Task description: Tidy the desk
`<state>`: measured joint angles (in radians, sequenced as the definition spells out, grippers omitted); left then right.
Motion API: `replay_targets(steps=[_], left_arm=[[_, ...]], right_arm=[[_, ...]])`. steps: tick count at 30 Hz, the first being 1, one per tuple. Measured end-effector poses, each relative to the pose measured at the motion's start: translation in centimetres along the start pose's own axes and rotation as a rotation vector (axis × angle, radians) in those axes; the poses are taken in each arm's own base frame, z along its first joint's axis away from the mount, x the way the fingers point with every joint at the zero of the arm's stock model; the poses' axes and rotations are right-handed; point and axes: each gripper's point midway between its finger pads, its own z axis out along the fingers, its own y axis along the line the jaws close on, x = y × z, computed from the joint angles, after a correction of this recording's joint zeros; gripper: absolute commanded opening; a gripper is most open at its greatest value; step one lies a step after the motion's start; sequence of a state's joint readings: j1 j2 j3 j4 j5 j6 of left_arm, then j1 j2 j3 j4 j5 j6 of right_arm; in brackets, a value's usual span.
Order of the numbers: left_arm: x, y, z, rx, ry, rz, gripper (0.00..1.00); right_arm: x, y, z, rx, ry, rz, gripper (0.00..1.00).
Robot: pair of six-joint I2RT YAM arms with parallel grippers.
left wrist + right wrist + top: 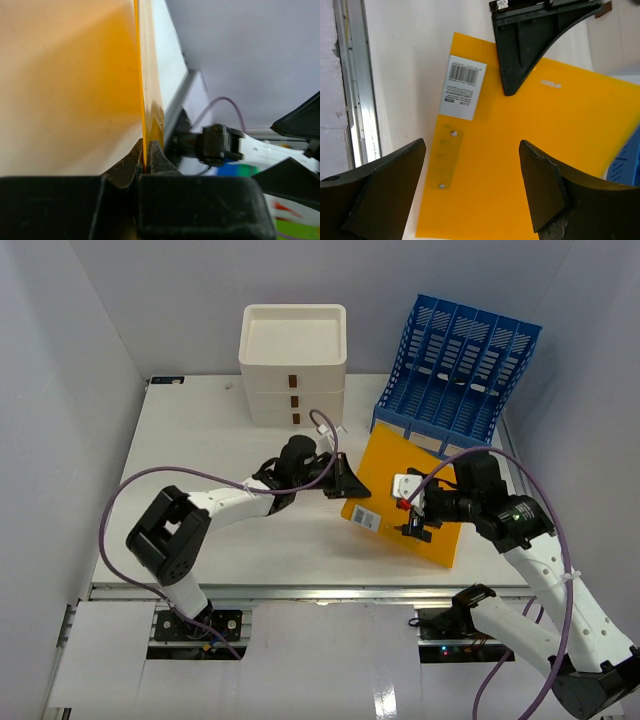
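Rail [300, 590] of metal marks the near edge of the desk [200, 450]. The desk is the large white tabletop under both arms, reaching from that rail back to the far wall.

Orange folder [395, 455] is held right of centre above the desk, turned at an angle. One corner points toward the rail. A white barcode label [463, 86] sits near its left edge, with a clear strip [447, 159] fixed by two rivets just beside it. The folder is raised off the desk.

Left gripper [146, 150]: jaws pressed together on the folder's left edge. The left wrist view shows the thin orange sheet pinched edge-on between the two black fingers.

Right gripper [472, 145]: jaws wide apart, nothing between them. It hangs over the near right part of the folder, whose orange face fills the gap between the fingers in the right wrist view.

Far side: white drawer box [294, 360], three drawers with small brown pulls, stands at the back centre. Blue file rack [455, 360] leans at the back right, its foot just beside the folder's far corner.
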<state>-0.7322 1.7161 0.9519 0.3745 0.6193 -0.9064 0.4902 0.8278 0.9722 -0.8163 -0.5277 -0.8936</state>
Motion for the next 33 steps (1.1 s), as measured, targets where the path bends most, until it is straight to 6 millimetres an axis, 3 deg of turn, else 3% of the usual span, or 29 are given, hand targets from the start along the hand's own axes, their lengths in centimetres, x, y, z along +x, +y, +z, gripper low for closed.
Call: replay_targets(steps=[3, 6, 13, 20, 27, 33], left_arm=[[-3.7, -2.9, -1.9, -0.056, -0.089, 0.246, 0.0], [-6.2, -5.1, -4.8, -0.128, -0.164, 0.433, 0.0], [-8.9, -5.7, -9.8, -0.352, -0.209, 0.693, 0.01], [-8.8, -5.7, -12.5, -0.441, -0.14, 0.844, 0.02], [-7.3, -9.2, -17.2, -0.408, -0.146, 1.021, 0.0], [-6.2, -11.0, -19.3, -0.361, -0.154, 1.12, 0.0]], right_arm=[[-1.3, -1.6, -0.2, -0.003, -0.032, -0.011, 0.83], [-1.8, -3.6, 0.0, 0.003, -0.046, -0.009, 0.83], [-3.9, -8.3, -1.7, 0.09, -0.091, -0.021, 0.82], [-6.5, -11.3, -3.9, 0.149, -0.205, -0.208, 0.83], [-7.6, -13.7, -1.7, 0.052, -0.309, -0.291, 0.83], [-8.1, -15.8, 0.0, -0.008, -0.364, -0.284, 0.83]])
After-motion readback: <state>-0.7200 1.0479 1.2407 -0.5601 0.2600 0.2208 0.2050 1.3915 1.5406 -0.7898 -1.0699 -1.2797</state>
